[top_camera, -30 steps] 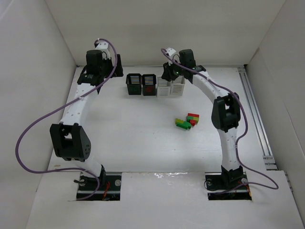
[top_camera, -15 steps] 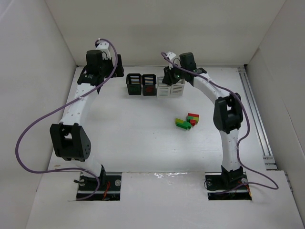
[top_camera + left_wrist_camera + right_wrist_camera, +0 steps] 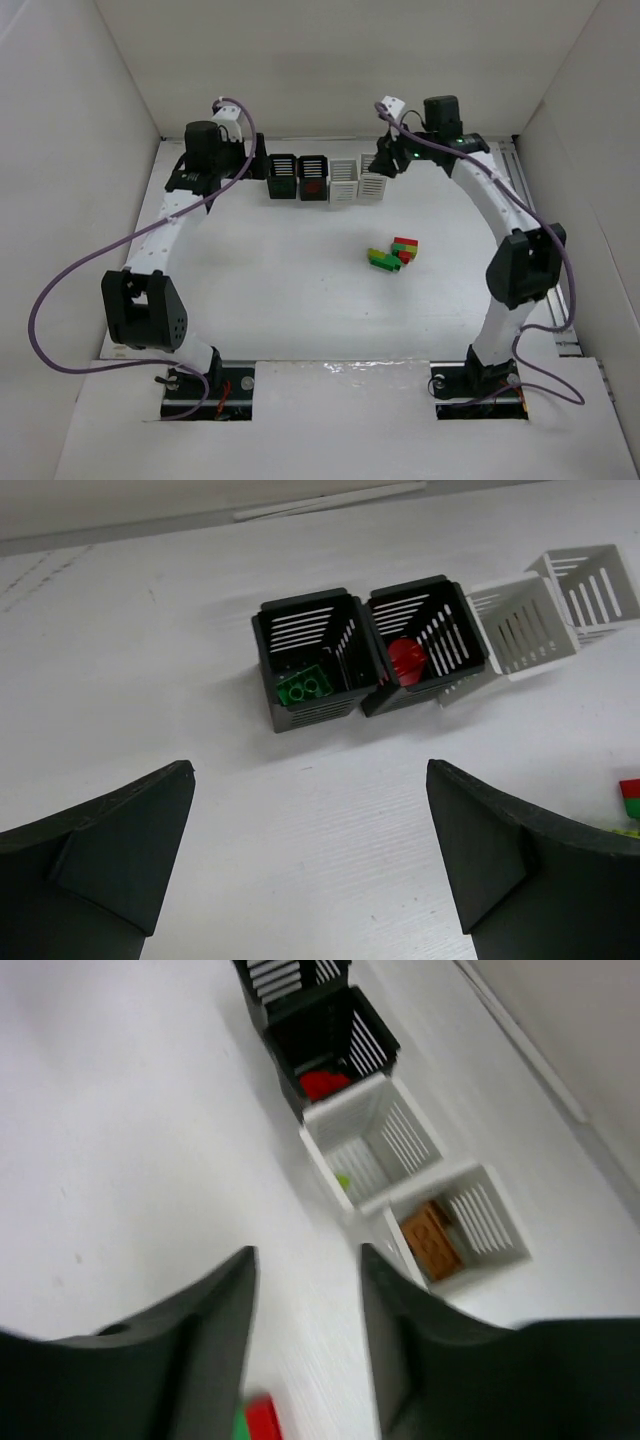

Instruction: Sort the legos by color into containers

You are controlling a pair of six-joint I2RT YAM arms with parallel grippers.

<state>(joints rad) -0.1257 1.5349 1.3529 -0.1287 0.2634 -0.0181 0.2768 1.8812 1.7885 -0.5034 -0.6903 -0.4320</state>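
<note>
Four containers stand in a row at the back: two black baskets (image 3: 282,186) (image 3: 313,190) and two white baskets (image 3: 343,192) (image 3: 373,187). The left wrist view shows a green brick (image 3: 305,688) in the left black basket (image 3: 300,716) and a red brick (image 3: 406,658) in the other (image 3: 470,655). In the right wrist view an orange-brown brick (image 3: 431,1239) lies in the end white basket (image 3: 500,1250), and a yellow-green bit (image 3: 343,1181) in its white neighbour. Loose legos (image 3: 394,254) lie mid-table. My left gripper (image 3: 310,850) is open and empty. My right gripper (image 3: 305,1310) hangs open and empty beside the white baskets.
White walls close in the table on the left, back and right. A metal rail (image 3: 535,240) runs along the right edge. Purple cables loop off both arms. A red brick on a green one (image 3: 258,1420) shows at the bottom of the right wrist view.
My right arm has swung right and back from above the white baskets, and its jaws have widened. My left arm has shifted slightly right, toward the black baskets.
</note>
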